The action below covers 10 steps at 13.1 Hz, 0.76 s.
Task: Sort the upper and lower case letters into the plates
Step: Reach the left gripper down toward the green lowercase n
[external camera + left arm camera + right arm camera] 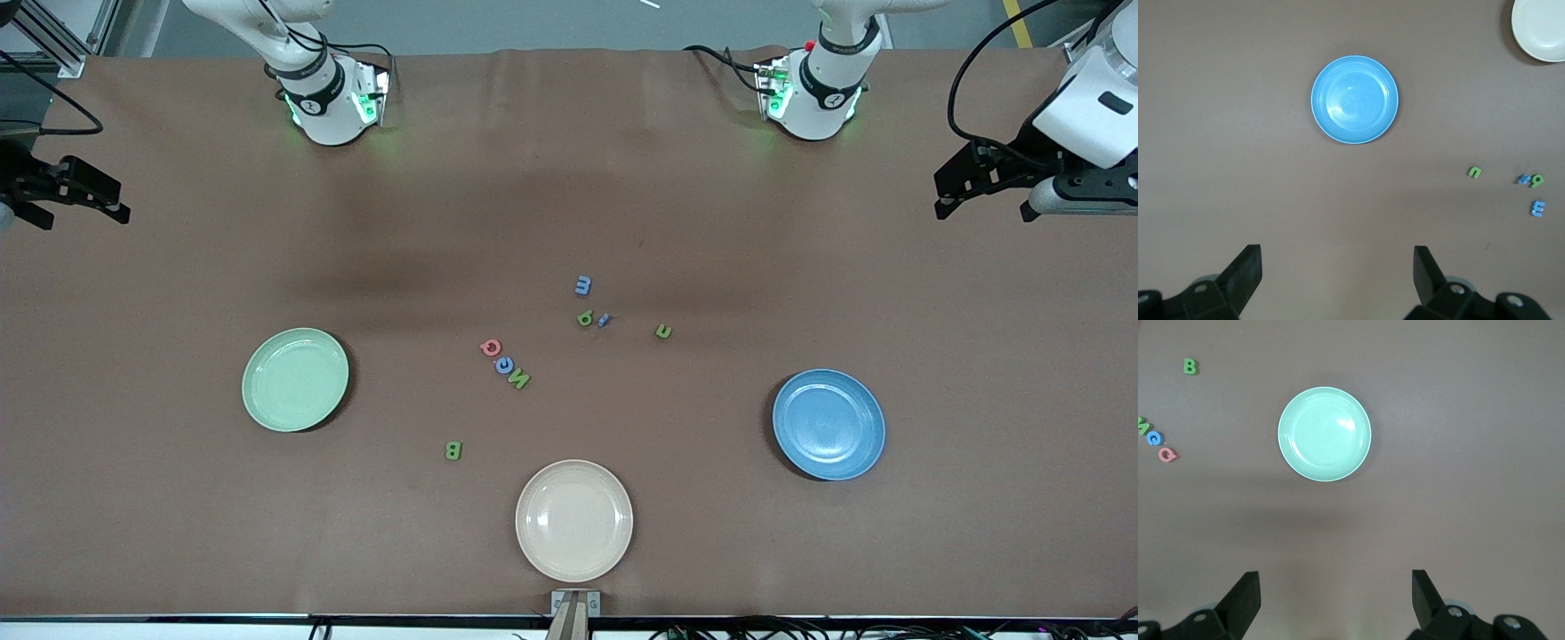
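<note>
A brown tabletop (178, 533) fills the scene, with both arm bases standing along its edge farthest from the front camera and every letter still loose on the surface; no sorting has been done yet.

The mint green plate (295, 380) lies toward the right arm's end, the blue plate (829, 425) toward the left arm's end, and a cream plate (574, 520) sits between them, nearest the front camera. All three are empty.

The letters lie between the two coloured plates in two loose groups. The lower-case ones, a blue m (583, 285), a green g (585, 317) touching a small blue i (604, 319), and a green n (663, 332), are farther from the front camera and lean toward the blue plate. The capitals, a pink Q (490, 347), a blue C (504, 364) and a green M (519, 380) in a touching diagonal row, plus a green B (453, 451) apart and nearer the camera, lean toward the mint plate.

The left tool (982, 182) hangs high over its end of the tabletop, fingers spread wide and holding nothing. The right tool (67, 191) hangs likewise over its own end, wide open and empty.

Judging from this layout, the left arm is the closer one for the n, and the right arm for the B and the Q-C-M row. The touching letters will probably need a careful approach so one is lifted alone.
</note>
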Motion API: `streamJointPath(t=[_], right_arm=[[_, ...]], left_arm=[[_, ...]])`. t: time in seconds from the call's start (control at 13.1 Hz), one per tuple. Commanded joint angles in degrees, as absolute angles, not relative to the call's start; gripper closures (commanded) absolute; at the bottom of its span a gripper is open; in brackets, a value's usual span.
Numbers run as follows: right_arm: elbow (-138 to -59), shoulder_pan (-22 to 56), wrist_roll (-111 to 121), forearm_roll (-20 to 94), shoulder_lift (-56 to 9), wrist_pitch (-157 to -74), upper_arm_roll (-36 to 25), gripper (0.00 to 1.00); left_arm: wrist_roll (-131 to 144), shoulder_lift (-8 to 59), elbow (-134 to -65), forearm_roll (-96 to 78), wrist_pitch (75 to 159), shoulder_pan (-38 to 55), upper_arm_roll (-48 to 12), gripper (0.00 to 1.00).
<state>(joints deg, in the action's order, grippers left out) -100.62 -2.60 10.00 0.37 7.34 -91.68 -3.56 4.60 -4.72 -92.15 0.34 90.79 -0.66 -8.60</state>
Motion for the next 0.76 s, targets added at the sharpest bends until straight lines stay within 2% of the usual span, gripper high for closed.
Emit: streamJointPath(t=[0.0, 0.46, 0.69], right_arm=[[-102.3, -3.5, 9.6, 1.5, 8.8, -92.4, -3.0, 0.00], [-102.0, -3.6, 9.6, 1.7, 8.4, -92.2, -3.0, 0.00], [-101.9, -3.6, 9.5, 2.1, 7.8, -92.5, -3.0, 0.00]], left_arm=[[3.7, -4.7, -91.3, -0.4, 89.6, -0.9, -8.7, 0.00], [3.7, 0.6, -90.9, -0.2, 89.7, -0.7, -9.1, 0.00], [7.3, 5.0, -91.7, -0.1, 93.2, 2.8, -9.2, 0.00]])
